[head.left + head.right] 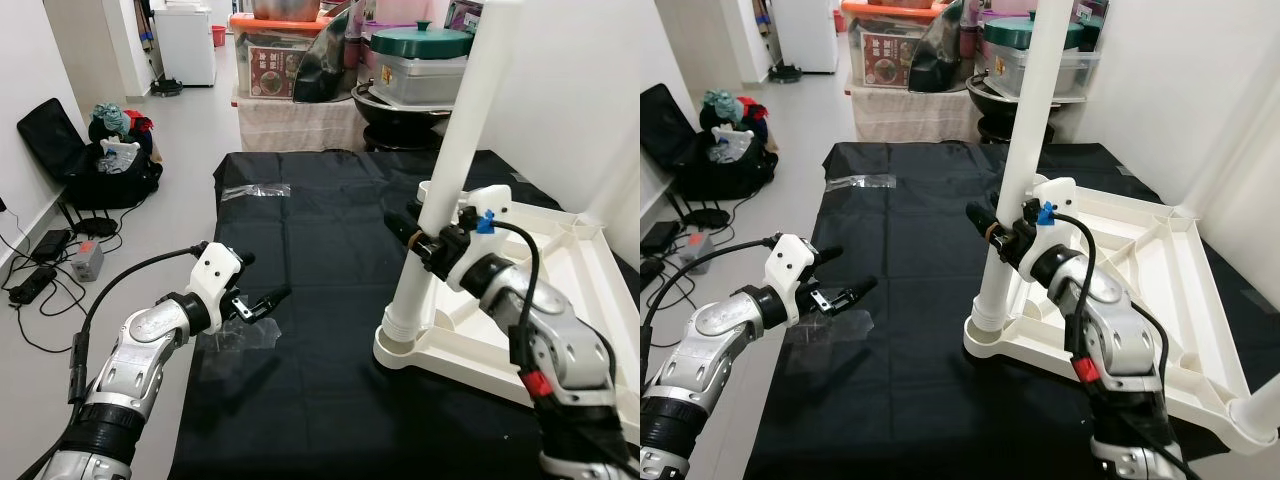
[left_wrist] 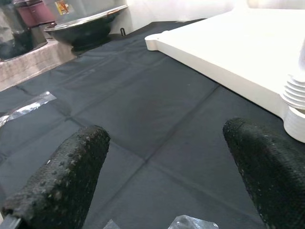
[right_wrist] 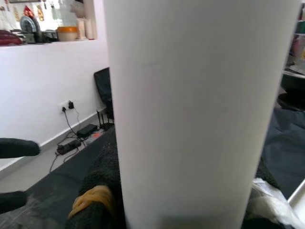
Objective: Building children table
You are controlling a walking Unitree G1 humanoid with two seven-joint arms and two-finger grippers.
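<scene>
Our right end effector (image 1: 428, 243) is clenched round the white table leg (image 1: 452, 170), which stands upright in a corner socket of the upturned white tabletop (image 1: 560, 290) on the black cloth (image 1: 320, 300). Our left end effector (image 1: 262, 297) hovers released over clear plastic wrap (image 1: 240, 335).

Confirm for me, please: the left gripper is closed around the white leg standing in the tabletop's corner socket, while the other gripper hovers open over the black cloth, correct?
Not quite: the right gripper holds the white leg, as the left eye view shows. The leg does stand in the tabletop's corner socket, and the left gripper hovers open over the black cloth.
</scene>
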